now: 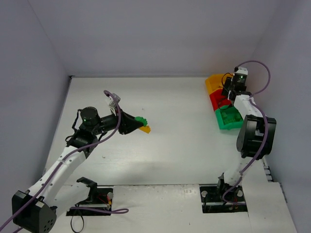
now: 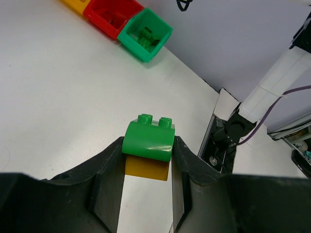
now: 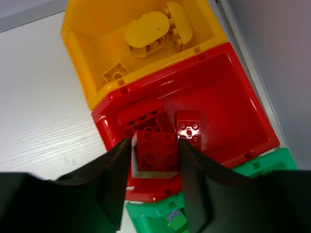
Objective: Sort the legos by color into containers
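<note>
My left gripper (image 1: 138,124) is shut on a green brick (image 2: 148,140) stuck on a yellow-orange brick (image 2: 147,168), held above the table's middle (image 1: 142,120). My right gripper (image 3: 155,155) is letting go of a red brick (image 3: 155,150) over the red bin (image 3: 233,102), which holds two more red bricks (image 3: 190,126). The yellow-orange bin (image 3: 87,43) holds several yellow pieces (image 3: 148,29). The green bin (image 3: 150,216) lies below the red one. In the left wrist view the green bin (image 2: 145,35) holds green bricks, next to the red bin (image 2: 112,17). The three bins stand in a row at the far right (image 1: 221,99).
White walls enclose the table on three sides. The right arm's body (image 1: 255,136) stands close beside the green bin (image 1: 228,118). The arm bases (image 1: 92,196) sit at the near edge.
</note>
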Action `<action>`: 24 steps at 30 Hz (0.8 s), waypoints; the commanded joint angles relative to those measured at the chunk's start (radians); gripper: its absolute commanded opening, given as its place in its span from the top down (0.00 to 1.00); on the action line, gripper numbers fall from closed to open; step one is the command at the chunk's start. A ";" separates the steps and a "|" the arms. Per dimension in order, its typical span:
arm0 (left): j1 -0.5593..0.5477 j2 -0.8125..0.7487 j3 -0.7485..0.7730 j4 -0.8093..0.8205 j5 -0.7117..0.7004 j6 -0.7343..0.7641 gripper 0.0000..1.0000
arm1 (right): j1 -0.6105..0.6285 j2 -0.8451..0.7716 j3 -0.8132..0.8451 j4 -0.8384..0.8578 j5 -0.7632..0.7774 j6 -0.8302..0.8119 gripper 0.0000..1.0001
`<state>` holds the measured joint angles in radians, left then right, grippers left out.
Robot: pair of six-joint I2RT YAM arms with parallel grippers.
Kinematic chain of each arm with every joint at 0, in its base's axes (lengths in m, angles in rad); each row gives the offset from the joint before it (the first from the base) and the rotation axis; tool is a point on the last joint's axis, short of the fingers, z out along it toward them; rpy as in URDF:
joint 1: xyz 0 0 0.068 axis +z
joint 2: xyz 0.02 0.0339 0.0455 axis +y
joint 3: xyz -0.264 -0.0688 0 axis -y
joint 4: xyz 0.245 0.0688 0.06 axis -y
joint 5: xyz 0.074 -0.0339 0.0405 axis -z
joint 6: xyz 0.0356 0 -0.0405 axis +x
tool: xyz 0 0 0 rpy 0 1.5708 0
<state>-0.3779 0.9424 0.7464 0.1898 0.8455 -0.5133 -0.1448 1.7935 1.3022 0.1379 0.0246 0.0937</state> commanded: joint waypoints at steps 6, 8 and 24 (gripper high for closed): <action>0.005 0.016 0.097 0.008 0.029 0.062 1.00 | -0.006 -0.018 0.118 -0.023 -0.124 -0.042 0.35; 0.004 0.039 0.116 0.010 0.043 0.073 1.00 | -0.003 -0.060 0.100 -0.032 -0.170 -0.038 0.33; 0.008 0.196 0.215 0.194 0.093 -0.016 1.00 | 0.344 -0.391 -0.070 0.081 -1.166 0.065 0.27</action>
<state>-0.3759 1.1408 0.8986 0.2314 0.9024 -0.4866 0.1619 1.4525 1.2510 0.1383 -0.9222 0.1497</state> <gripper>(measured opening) 0.308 0.716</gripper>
